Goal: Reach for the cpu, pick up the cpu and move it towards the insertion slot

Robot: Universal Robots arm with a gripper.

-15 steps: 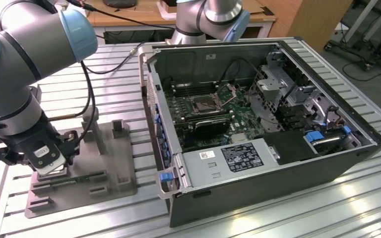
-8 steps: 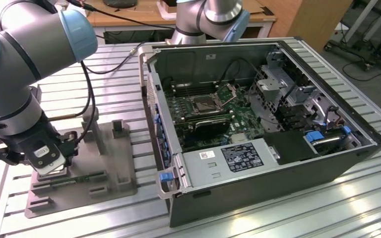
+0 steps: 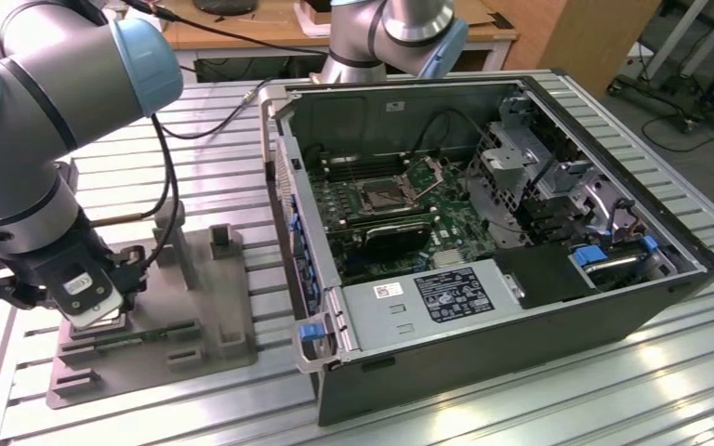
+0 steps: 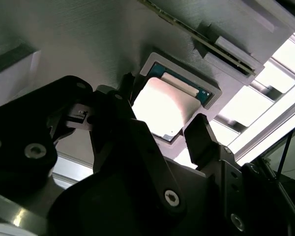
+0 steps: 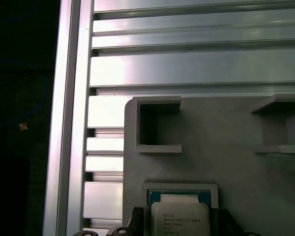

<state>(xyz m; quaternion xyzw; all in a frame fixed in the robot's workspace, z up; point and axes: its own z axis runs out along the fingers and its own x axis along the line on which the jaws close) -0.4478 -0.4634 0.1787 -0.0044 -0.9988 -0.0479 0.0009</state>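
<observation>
The cpu (image 4: 160, 101) (image 5: 180, 221), a thin square chip with a pale metal top, lies flat in a square recess of the grey plastic fixture (image 3: 196, 307) (image 5: 211, 147). My gripper (image 3: 90, 318) (image 4: 164, 108) (image 5: 178, 216) hangs low over it, open, with one black finger (image 4: 200, 135) on each side of the chip and small gaps to its edges. The insertion slot (image 3: 376, 195), a square socket with its metal plate hinged up, sits on the board inside the open computer case, far off toward the exterior view's right.
The open computer case (image 3: 519, 307) stands on the slatted aluminium table (image 3: 556, 400). A green memory stick (image 3: 146, 336) lies on the fixture next to my gripper, and upright posts (image 3: 220, 243) rise from the fixture. A second robot arm (image 3: 394, 37) stands behind the case.
</observation>
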